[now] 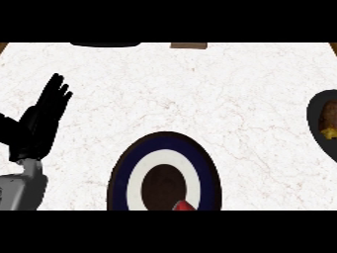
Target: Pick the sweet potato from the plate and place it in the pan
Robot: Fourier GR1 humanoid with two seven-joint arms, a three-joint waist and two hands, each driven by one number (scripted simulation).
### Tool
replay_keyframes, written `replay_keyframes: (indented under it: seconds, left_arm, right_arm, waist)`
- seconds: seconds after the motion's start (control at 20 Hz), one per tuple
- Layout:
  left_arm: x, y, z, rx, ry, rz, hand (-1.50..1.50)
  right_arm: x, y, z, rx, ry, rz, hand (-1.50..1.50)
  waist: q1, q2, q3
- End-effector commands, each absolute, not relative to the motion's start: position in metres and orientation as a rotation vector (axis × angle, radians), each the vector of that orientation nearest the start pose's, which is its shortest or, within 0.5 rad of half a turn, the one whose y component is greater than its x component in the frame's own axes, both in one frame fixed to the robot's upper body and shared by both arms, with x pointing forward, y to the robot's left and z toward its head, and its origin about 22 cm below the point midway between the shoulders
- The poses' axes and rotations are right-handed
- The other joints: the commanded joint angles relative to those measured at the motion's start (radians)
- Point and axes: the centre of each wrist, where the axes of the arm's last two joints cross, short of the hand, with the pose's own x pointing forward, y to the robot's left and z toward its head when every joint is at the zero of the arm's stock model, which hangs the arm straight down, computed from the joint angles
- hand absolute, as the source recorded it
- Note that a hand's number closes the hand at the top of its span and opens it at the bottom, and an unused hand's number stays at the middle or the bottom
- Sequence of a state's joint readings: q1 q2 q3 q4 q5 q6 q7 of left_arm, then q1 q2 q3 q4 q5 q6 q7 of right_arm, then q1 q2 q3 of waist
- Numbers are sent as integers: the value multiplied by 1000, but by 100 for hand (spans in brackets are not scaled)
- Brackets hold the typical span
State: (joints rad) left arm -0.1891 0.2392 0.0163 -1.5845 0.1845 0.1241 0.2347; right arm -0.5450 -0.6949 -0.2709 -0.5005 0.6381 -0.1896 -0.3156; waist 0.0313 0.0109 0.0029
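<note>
1. Sweet potato (pixel 333 112): you will find it at the right edge of the view, a brownish piece lying inside the dark pan (pixel 330 129), with a small yellow bit (pixel 331 133) just below it.
2. You can see only part of the pan; it runs out of view on the right.
3. Plate (pixel 127 170): it sits at the bottom centre of the worktop (pixel 186 89), with a dark rim, blue and white rings and a dark middle. A small red thing (pixel 183 206) shows at its lower edge.
4. Left hand (pixel 39 126): you see it at the left, raised over the worktop, fingers (pixel 56 94) straight and spread, thumb out to the side, holding nothing. It is well apart from the plate and the pan.
5. You can see only a black fingertip of the right hand, at the right edge over the pan.
</note>
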Motion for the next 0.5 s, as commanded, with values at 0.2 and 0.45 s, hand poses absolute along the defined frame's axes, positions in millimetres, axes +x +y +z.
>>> replay_keyframes:
  seconds: [0.2,0.45]
  left_arm:
    - [294,271,64,88,-1519,48,0]
    - [270,282,57,91,-1535,37,0]
  right_arm:
    - [302,-505,35,-998,-1320,502,-150]
    - [281,-535,50,-905,-1488,240,-150]
  waist:
    - [-13,-2,0]
    - [-13,-5,1]
